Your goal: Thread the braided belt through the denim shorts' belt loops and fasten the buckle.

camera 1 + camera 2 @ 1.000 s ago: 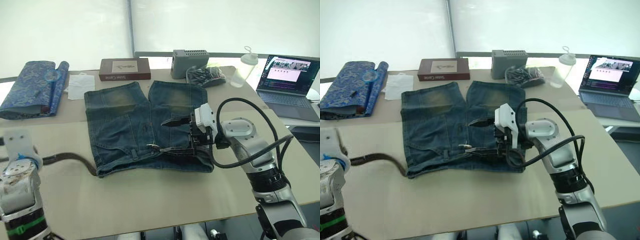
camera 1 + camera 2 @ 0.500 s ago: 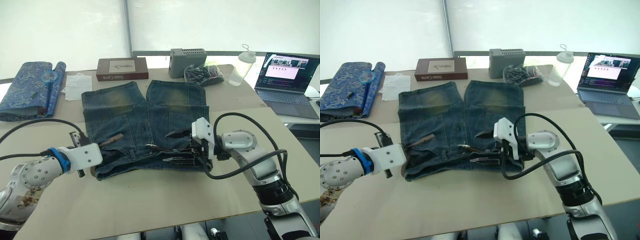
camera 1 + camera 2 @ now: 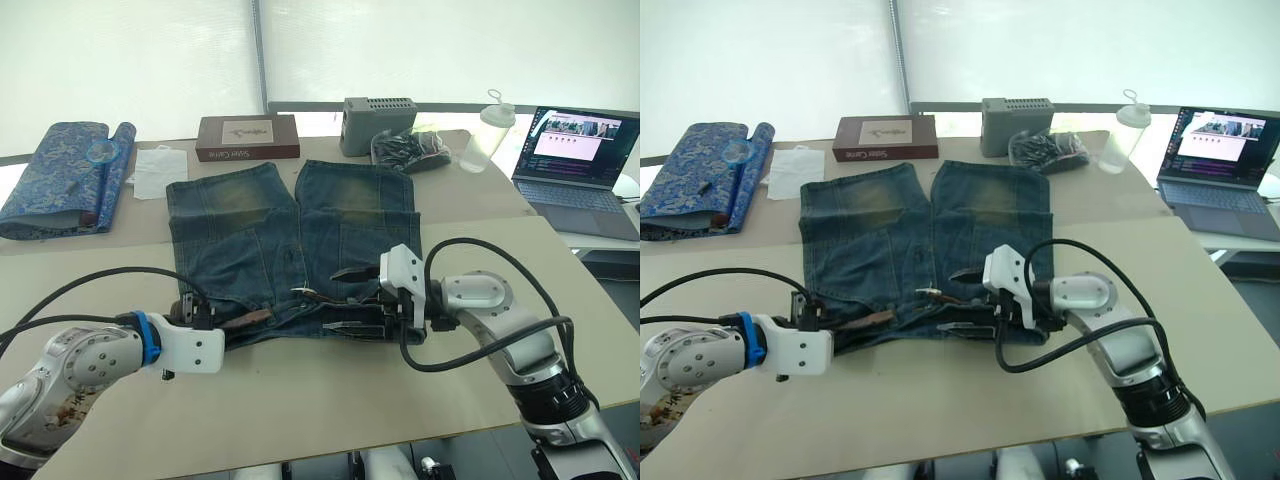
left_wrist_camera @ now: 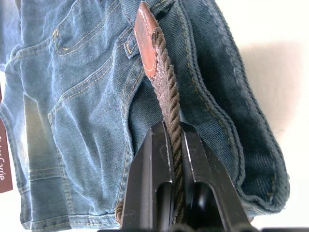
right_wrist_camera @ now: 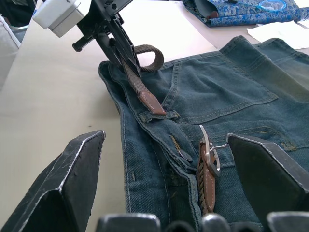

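While your left gripper (image 4: 175,145) clamps the belt (image 4: 166,99) with its tip at a loop (image 5: 157,116) on the shorts (image 3: 290,240), slide it flat under, right gripper (image 3: 345,298) spread wide by the buckle (image 5: 208,150).

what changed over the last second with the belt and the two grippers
The left gripper, shut on the braided belt, swung in from the table's left edge and carried the belt's tip to a belt loop on the denim shorts. The right gripper stayed open at the waistband by the buckle.
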`<state>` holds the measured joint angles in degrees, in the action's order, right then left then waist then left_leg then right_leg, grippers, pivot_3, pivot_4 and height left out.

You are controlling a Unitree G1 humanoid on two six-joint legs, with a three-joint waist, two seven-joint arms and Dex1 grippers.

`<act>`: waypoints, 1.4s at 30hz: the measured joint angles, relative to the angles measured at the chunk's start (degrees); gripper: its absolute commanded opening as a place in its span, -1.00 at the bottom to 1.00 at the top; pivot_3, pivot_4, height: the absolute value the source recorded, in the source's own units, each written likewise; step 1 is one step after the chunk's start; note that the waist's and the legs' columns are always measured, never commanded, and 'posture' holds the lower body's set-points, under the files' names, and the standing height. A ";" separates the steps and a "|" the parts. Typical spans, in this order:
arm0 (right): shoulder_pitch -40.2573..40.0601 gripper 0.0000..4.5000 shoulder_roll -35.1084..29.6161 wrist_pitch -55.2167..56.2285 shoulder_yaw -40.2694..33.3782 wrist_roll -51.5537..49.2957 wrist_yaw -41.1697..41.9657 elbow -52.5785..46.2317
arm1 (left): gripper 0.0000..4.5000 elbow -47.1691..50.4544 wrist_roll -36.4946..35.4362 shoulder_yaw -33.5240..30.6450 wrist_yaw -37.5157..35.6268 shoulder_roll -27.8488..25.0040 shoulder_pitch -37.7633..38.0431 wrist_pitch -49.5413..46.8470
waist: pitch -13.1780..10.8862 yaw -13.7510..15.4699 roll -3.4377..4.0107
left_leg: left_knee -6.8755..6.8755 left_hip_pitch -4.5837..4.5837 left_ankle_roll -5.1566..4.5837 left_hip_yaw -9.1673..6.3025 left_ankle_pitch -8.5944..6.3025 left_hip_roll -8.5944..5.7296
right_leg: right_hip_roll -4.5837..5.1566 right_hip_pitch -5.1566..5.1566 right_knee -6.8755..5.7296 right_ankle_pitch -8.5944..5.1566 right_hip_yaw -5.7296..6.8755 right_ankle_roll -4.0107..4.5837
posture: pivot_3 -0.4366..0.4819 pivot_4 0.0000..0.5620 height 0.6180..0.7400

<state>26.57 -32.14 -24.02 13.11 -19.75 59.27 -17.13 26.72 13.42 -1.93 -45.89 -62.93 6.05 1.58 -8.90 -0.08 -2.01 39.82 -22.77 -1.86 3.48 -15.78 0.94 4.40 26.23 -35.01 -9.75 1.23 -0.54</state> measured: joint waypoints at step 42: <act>2.41 0.99 0.44 -5.12 1.25 -1.70 0.08 -0.59 | -0.97 -9.72 9.95 2.84 -2.61 -0.93 -10.27 18.74 | 0.00 0.66 0.01 | 0.08 0.09 -0.02 0.13 0.01 -0.01 | -0.06 -0.09 -0.08 0.02 -0.08 -0.03 | -0.05 -0.47 1.00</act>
<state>28.98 -31.70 -29.14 14.36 -21.45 59.35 -17.71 17.01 23.37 0.91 -48.50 -63.87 -4.22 20.32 -8.90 0.58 -1.99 39.90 -22.68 -1.88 3.61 -15.77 0.93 4.34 26.14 -35.09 -9.73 1.15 -0.57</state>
